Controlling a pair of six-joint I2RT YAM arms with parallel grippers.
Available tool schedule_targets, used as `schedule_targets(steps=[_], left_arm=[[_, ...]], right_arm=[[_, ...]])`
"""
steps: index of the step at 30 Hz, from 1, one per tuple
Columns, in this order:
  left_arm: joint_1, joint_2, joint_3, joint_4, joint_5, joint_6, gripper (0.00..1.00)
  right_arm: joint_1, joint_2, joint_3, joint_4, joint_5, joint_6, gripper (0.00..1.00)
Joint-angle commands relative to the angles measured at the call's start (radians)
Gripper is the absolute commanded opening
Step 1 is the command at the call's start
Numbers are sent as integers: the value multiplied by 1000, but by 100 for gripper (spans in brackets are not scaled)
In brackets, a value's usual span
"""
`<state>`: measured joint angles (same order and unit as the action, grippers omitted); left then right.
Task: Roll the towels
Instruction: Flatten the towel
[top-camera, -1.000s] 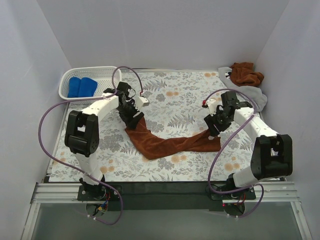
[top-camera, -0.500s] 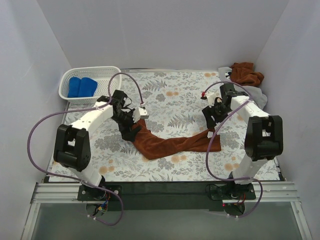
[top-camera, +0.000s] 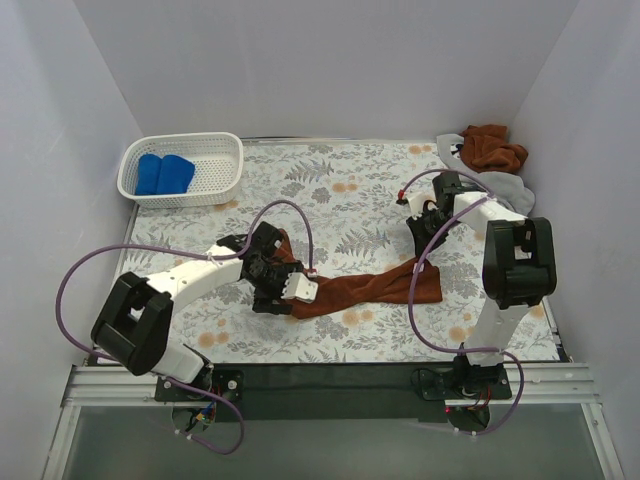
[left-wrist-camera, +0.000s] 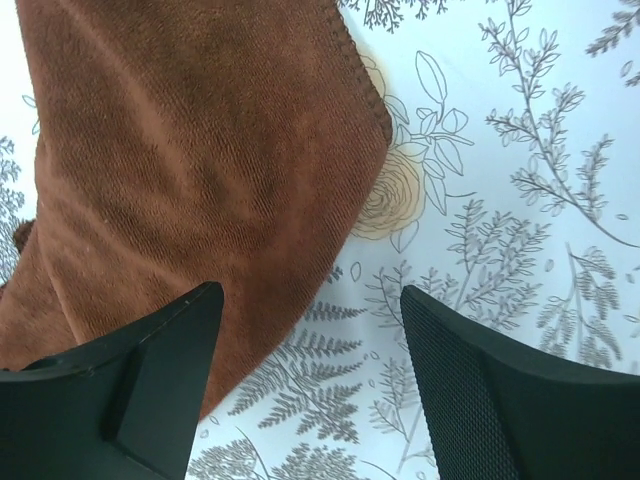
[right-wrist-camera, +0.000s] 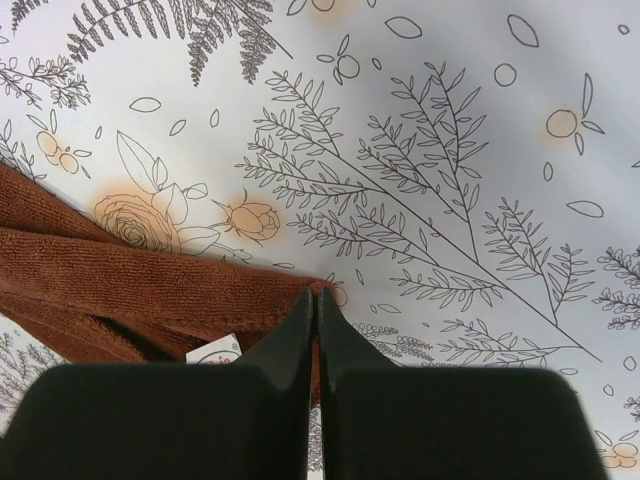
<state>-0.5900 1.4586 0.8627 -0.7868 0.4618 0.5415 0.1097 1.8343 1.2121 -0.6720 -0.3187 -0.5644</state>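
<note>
A rust-brown towel (top-camera: 365, 290) lies in a long crumpled strip across the flowered table. My left gripper (top-camera: 283, 300) hovers open at the strip's left end. In the left wrist view one finger (left-wrist-camera: 130, 380) hangs over the cloth (left-wrist-camera: 200, 150) and the other over bare tablecloth, with nothing held between them (left-wrist-camera: 310, 293). My right gripper (top-camera: 420, 255) is shut at the strip's far right corner. The right wrist view shows its tips (right-wrist-camera: 317, 295) pinched on the edge of the towel (right-wrist-camera: 120, 290), next to a white tag (right-wrist-camera: 215, 350).
A white perforated basket (top-camera: 225, 150) at the back left holds two rolled blue towels (top-camera: 165, 173). Another rust-brown towel (top-camera: 493, 147) is bunched in the back right corner on a light grey one (top-camera: 505, 187). Purple cables loop around both arms.
My left gripper moved toward the near edge, staying open. My right gripper closed on the towel's right corner. The strip lies much as before.
</note>
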Motion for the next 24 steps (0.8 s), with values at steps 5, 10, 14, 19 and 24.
schedule_targets(steps=[5,10,14,19,24], left_arm=[[-79,-1,-108,139,-60,120,59],[-94,-3,-133,132,-78,100,21],[-96,-88,-76,20,-52,78,0],[-96,-216,30,-192,73,66,0],[-91,-209,198,-327,159,-41,0]], right_arm=[[4,-96,-34,17,3,-11,1],[-4,-174,-37,9,-3,-8,1],[-15,-242,-19,-9,-13,4,1],[-34,-337,-22,-29,-16,0,1],[-71,-397,-40,-47,-19,-11,1]])
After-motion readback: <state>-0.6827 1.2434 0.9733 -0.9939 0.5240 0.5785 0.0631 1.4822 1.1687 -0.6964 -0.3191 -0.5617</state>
